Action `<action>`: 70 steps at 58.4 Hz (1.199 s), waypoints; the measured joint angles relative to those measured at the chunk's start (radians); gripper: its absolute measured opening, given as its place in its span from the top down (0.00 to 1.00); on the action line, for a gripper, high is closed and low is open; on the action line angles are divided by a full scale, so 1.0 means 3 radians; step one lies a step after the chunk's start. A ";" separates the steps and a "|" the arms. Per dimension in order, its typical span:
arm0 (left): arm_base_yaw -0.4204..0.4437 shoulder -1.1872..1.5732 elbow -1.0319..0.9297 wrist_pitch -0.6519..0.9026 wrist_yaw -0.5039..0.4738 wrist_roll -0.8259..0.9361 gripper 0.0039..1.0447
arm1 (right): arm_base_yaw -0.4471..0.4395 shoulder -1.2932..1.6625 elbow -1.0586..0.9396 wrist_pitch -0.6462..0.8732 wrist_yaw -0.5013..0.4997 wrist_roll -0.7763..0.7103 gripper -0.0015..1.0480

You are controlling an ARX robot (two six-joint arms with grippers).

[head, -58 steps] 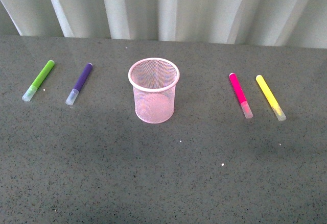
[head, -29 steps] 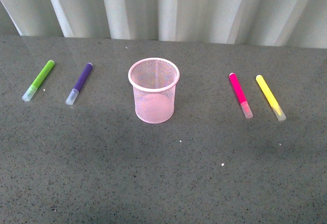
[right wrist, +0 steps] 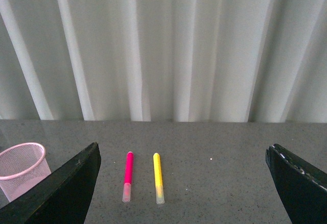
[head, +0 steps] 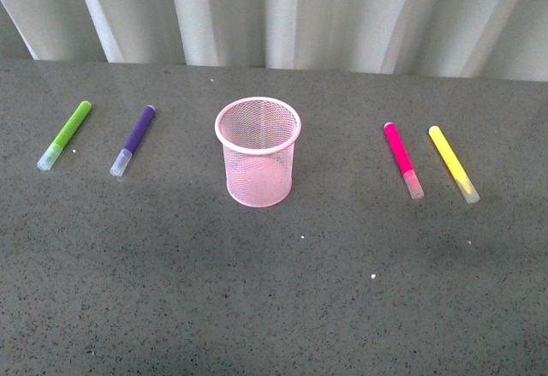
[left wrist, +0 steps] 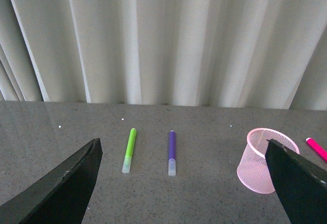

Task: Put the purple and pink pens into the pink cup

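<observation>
The pink cup (head: 258, 152) stands upright and empty mid-table, also visible in the left wrist view (left wrist: 266, 160) and the right wrist view (right wrist: 21, 169). The purple pen (head: 134, 140) (left wrist: 172, 152) lies flat to the cup's left. The pink pen (head: 402, 159) (right wrist: 127, 175) lies flat to its right; its tip shows in the left wrist view (left wrist: 317, 149). Neither arm appears in the front view. My left gripper (left wrist: 184, 183) is open, high above the table, nothing between its fingers. My right gripper (right wrist: 184, 183) is open too, and holds nothing.
A lime-green marker (head: 65, 134) (left wrist: 130, 149) lies left of the purple pen. A yellow marker (head: 453, 163) (right wrist: 159, 177) lies right of the pink pen. A pleated white curtain (head: 282, 12) backs the grey speckled table (head: 282, 290).
</observation>
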 joint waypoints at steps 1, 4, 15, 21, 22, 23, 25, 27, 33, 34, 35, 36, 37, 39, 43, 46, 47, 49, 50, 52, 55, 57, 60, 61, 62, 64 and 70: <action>0.0000 0.0000 0.0000 0.0000 0.0000 0.0000 0.06 | 0.0000 0.0000 0.0000 0.0000 0.0001 0.0000 0.07; 0.0000 0.0000 0.0000 0.0000 0.0000 0.0000 0.06 | 0.0000 0.0000 0.0000 0.0000 0.0001 0.0000 0.07; 0.0000 0.0000 0.0000 0.0000 0.0000 0.0000 0.06 | 0.0000 0.0000 0.0000 0.0000 0.0001 0.0000 0.07; 0.0000 0.0000 0.0000 0.0000 0.0000 0.0000 0.06 | 0.0000 0.0000 0.0000 0.0000 0.0001 0.0000 0.07; 0.0000 0.0000 0.0000 0.0000 0.0000 0.0000 0.06 | 0.0000 0.0000 0.0000 0.0000 0.0001 0.0000 0.07; 0.0000 0.0000 0.0000 0.0000 0.0000 0.0000 0.06 | 0.0000 0.0000 0.0000 0.0000 0.0001 0.0000 0.07; 0.0000 0.0000 0.0000 0.0000 0.0000 0.0000 0.06 | 0.0000 0.0000 0.0000 0.0000 0.0001 0.0000 0.07; 0.0000 0.0000 0.0000 0.0000 0.0000 0.0000 0.06 | 0.0000 0.0000 0.0000 0.0000 0.0001 0.0000 0.07; 0.0000 0.0000 0.0000 0.0000 0.0000 0.0000 0.06 | 0.0000 0.0000 0.0000 0.0000 0.0001 0.0000 0.07; 0.0000 0.0000 0.0000 0.0000 0.0000 0.0000 0.06 | 0.0000 0.0000 0.0000 0.0000 0.0001 0.0000 0.07; 0.0000 0.0000 0.0000 0.0000 0.0000 0.0000 0.06 | 0.0000 0.0000 0.0000 0.0000 0.0001 0.0000 0.07; 0.0000 0.0000 0.0000 0.0000 0.0000 0.0000 0.06 | 0.0000 0.0000 0.0000 0.0000 0.0001 0.0000 0.07; 0.0000 0.0000 0.0000 0.0000 0.0000 0.0000 0.06 | 0.0000 0.0000 0.0000 0.0000 0.0001 0.0000 0.07; 0.0000 0.0000 0.0000 0.0000 0.0000 0.0000 0.06 | 0.0000 0.0000 0.0000 0.0000 0.0001 0.0000 0.07; -0.0055 0.0056 0.0028 -0.0092 -0.0154 -0.0088 0.06 | 0.0000 0.0000 0.0000 0.0000 0.0000 0.0000 0.07; -0.0221 0.0306 0.0201 -0.0456 -0.0656 -0.0426 0.06 | 0.0000 0.0000 0.0000 0.0000 0.0000 0.0000 0.07; -0.0251 0.0380 0.0235 -0.0491 -0.0743 -0.0502 0.06 | 0.0000 0.0000 0.0000 0.0000 0.0003 0.0000 0.07; -0.0318 0.0696 0.0354 -0.0470 -0.1021 -0.0793 0.06 | 0.0000 0.0000 0.0000 0.0000 0.0006 0.0001 0.07; -0.0328 0.0772 0.0381 -0.0440 -0.1053 -0.0852 0.06 | 0.0000 0.0000 0.0000 0.0000 0.0006 0.0000 0.07; -0.0337 0.1001 0.0460 -0.0306 -0.1072 -0.0975 0.06 | 0.0000 0.0000 0.0000 0.0000 0.0001 0.0000 0.07; -0.0337 0.1373 0.0621 -0.0018 -0.1062 -0.1045 0.06 | 0.0000 0.0000 0.0000 0.0000 -0.0001 0.0000 0.07; -0.0337 0.1680 0.0791 0.0216 -0.1055 -0.1036 0.06 | 0.0000 0.0000 0.0000 0.0000 0.0000 0.0000 0.07; -0.0334 0.2080 0.1033 0.0504 -0.0971 -0.0970 0.06 | 0.0000 0.0000 0.0000 0.0000 0.0000 0.0000 0.07; -0.0332 0.2242 0.1137 0.0610 -0.0935 -0.0938 0.06 | 0.0000 0.0000 0.0000 0.0000 0.0000 0.0000 0.07; -0.0332 0.2322 0.1186 0.0656 -0.0918 -0.0932 0.06 | 0.0000 0.0000 0.0000 0.0000 0.0000 0.0000 0.07; -0.0333 0.2571 0.1358 0.0762 -0.0868 -0.0872 0.06 | 0.0000 0.0000 0.0000 0.0000 0.0001 0.0000 0.07; -0.0343 0.3400 0.1966 0.0797 -0.0659 -0.0797 0.06 | 0.0000 0.0000 0.0000 0.0000 0.0000 0.0000 0.07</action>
